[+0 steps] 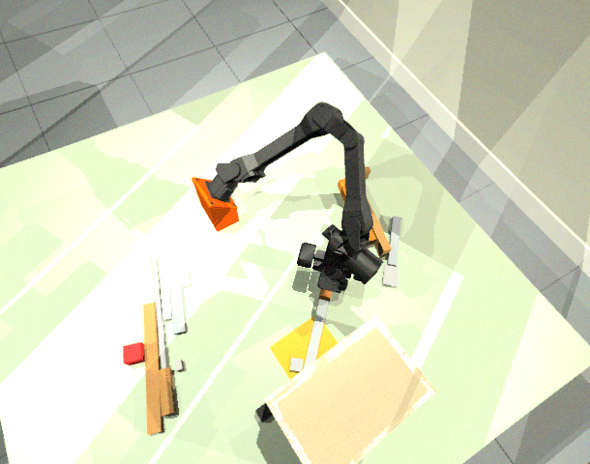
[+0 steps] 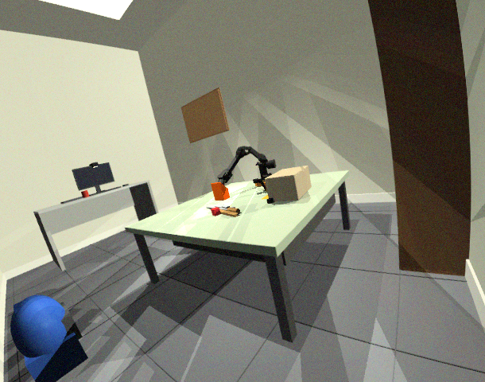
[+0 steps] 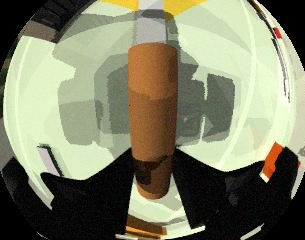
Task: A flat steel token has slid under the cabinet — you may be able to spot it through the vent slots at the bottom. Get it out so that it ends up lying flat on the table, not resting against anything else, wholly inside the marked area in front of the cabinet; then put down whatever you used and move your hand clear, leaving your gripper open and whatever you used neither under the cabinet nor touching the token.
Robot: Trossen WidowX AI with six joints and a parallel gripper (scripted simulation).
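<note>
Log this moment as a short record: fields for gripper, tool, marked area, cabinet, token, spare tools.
gripper: gripper shut on the wooden handle of the rake tool
tool: rake tool, pale shaft running from the gripper toward the cabinet, small head at the far end
marked area: yellow patch in front of the cabinet; the tool's shaft and head lie across it
cabinet: tan box at the table's near edge
token: not visible in any view
spare tools: wooden and grey sticks beside a red block; another pair near the arm
</note>
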